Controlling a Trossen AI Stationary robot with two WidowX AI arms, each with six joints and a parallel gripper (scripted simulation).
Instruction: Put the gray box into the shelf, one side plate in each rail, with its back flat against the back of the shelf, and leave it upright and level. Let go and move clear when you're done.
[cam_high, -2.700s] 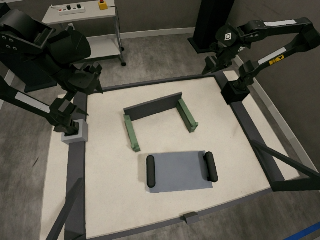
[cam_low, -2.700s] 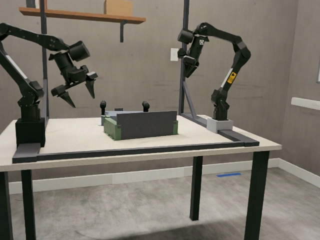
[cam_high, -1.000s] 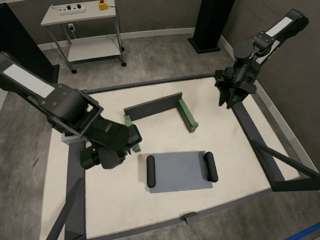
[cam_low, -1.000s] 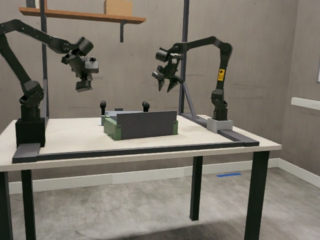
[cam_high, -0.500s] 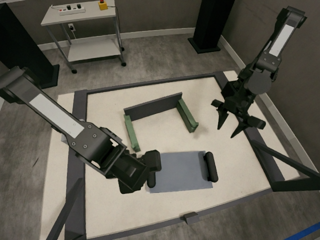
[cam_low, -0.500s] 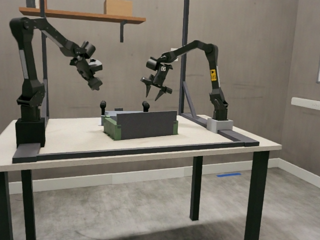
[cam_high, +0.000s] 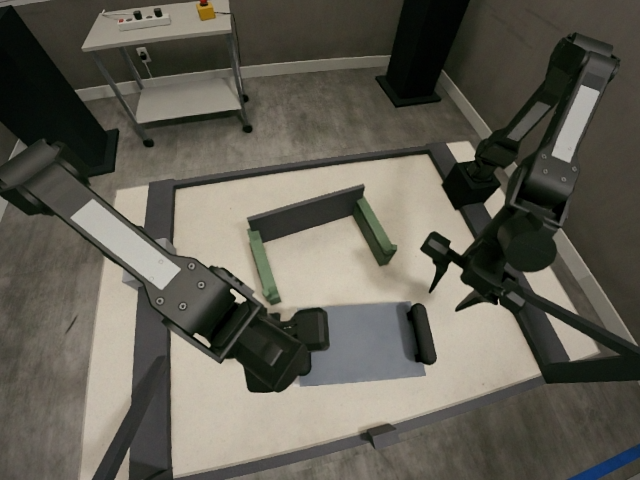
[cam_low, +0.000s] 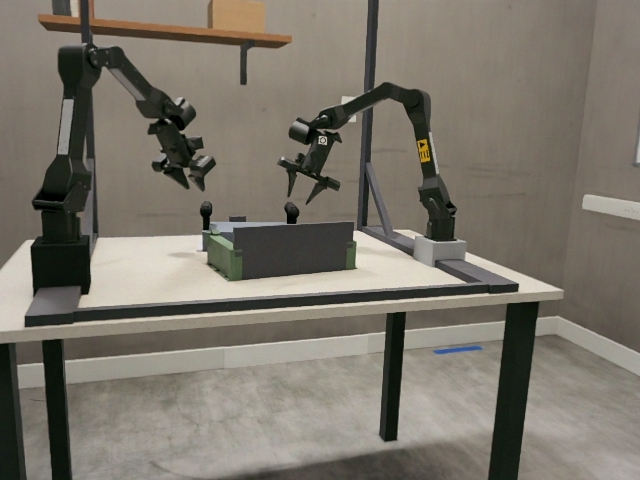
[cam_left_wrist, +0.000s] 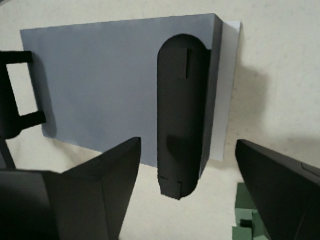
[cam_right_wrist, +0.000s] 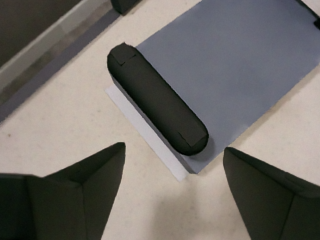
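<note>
The gray box lies flat on the table in front of the open side of the shelf, with a black handle at each end. The shelf has a dark back wall and two green rails. My left gripper is open and hangs above the box's handle nearest the green rail, not touching it. My right gripper is open above and beside the other handle. That handle also shows in the right wrist view. A pale side plate edges the box.
A dark frame borders the table top, with a small dark block at its front edge. A slanted strut runs near the right arm. A wheeled cart and black pillars stand on the floor behind.
</note>
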